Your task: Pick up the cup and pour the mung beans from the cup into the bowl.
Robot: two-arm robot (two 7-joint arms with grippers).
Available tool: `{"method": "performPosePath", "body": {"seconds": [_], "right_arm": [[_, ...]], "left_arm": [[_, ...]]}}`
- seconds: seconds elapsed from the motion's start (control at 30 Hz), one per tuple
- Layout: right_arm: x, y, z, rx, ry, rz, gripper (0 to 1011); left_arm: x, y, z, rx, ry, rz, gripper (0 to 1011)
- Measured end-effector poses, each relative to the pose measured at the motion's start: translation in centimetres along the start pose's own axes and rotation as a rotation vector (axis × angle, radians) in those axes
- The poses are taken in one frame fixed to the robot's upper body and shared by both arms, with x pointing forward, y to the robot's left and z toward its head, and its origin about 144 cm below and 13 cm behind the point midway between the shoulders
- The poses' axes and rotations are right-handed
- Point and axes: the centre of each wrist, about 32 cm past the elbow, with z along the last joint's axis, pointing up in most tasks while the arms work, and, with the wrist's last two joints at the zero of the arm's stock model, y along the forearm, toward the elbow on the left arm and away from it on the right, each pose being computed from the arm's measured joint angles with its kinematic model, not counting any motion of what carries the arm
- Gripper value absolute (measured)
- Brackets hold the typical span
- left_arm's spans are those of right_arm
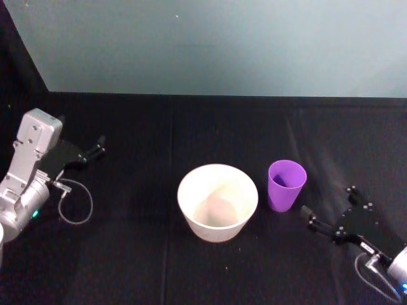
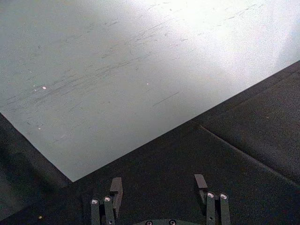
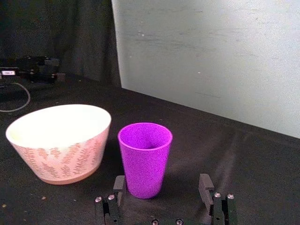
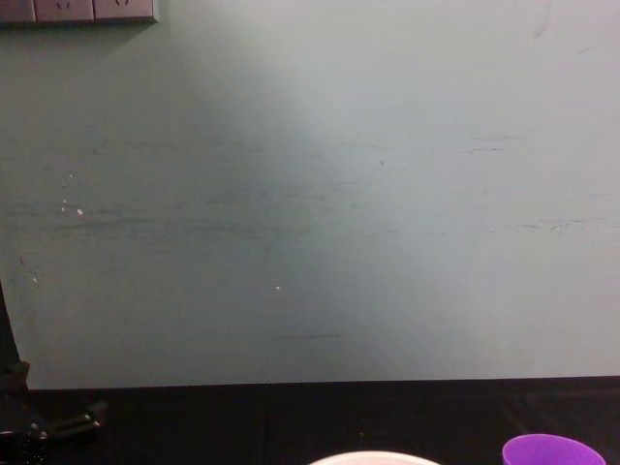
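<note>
Your purple cup (image 1: 286, 184) stood upright on the black cloth (image 1: 127, 267), just beside the bowl (image 1: 217, 202) at its 3 o'clock. It was smooth, tapered plastic, and its contents could not be made out. The bowl's pale inside looked bare, and its flared wall was fern-printed. Your right gripper (image 1: 327, 201) waited at the cup's 4 o'clock, spread wide and not touching it. The left gripper (image 1: 96, 147) sat parked at the bowl's 9 o'clock, also spread.

One cup (image 1: 286, 184), one bowl (image 1: 236, 189), left claw (image 2: 158, 183) and right claw (image 3: 162, 182).

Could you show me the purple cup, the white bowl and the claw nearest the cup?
cup (image 1: 283, 198), head view, outer side wall.
bowl (image 1: 240, 190), head view, bare inner wall.
right gripper (image 1: 328, 201), head view, midway between its open fingertips.
</note>
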Motion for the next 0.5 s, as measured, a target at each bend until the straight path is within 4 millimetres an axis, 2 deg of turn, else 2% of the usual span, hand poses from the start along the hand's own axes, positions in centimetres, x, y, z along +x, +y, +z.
{"method": "performPosePath", "body": {"seconds": [0.5], "right_arm": [[-1.0, 3.1, -0.1, 0.003, 0.033, 0.035, 1003]], "left_arm": [[0.0, 0.0, 0.0, 0.000, 0.000, 0.000, 1000]]}}
